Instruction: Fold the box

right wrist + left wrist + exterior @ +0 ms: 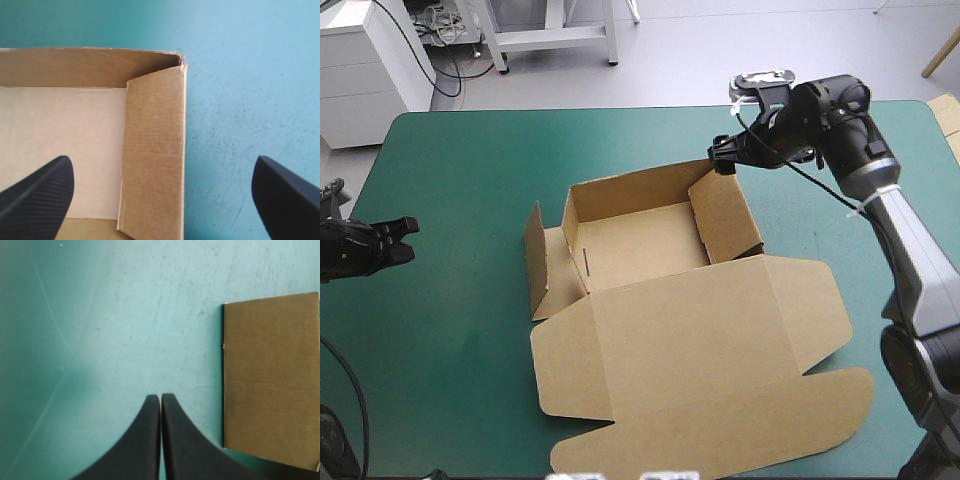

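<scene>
While the right gripper (162, 162) stands wide astride the right wall (155, 150) of the box (700, 350), nothing braces it on the teal-green cover (450, 330): pinching may skid it or untuck that wall. Left gripper (160, 396): pressed together, left of the box.

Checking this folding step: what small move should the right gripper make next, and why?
Probably lower the right gripper onto the right wall and pinch: it hangs open astride that wall, one finger over the tray floor, one over the teal-green cover, and the folded-in panel seems to slant inward.
</scene>
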